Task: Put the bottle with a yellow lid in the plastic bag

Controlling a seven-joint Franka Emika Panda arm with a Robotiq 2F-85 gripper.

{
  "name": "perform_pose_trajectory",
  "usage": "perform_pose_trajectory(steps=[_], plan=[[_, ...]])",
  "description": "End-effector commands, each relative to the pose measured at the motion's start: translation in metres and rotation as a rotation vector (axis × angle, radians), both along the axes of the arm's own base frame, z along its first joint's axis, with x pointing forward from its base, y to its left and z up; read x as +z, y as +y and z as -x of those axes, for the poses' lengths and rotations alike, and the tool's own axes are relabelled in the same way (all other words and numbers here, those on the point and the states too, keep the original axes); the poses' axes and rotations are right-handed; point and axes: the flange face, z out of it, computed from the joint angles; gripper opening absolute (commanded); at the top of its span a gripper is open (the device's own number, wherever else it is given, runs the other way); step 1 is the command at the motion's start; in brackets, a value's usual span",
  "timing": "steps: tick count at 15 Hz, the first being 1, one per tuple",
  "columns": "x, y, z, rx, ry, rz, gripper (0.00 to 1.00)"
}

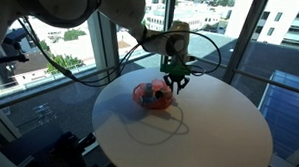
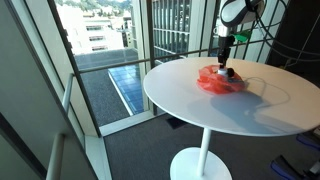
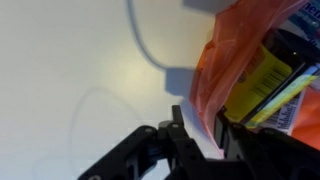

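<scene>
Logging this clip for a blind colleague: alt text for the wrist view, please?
An orange-red plastic bag lies on the white table, with a yellow-labelled item showing inside it. The black claw shows along the bottom edge.

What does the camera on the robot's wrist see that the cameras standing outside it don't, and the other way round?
Only the wrist view: a yellow object inside the red plastic bag. Only the exterior views: the whole round table, the arm, the windows. Both: the bag, the white tabletop and the gripper at the bag.
</scene>
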Motion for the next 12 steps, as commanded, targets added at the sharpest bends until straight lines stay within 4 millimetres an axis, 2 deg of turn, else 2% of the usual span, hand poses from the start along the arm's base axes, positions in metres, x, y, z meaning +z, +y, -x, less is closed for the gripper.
perform_pose_trajectory(steps=[1, 3, 6, 12], plan=[[0.007, 0.002, -0.006, 0.008, -0.005, 0.002, 0.03], [0.010, 0.004, -0.005, 0.010, -0.008, 0.002, 0.00], [0.016, 0.006, -0.003, 0.011, -0.014, 0.003, 0.01], [0.048, 0.011, 0.002, 0.001, -0.043, 0.004, 0.01]])
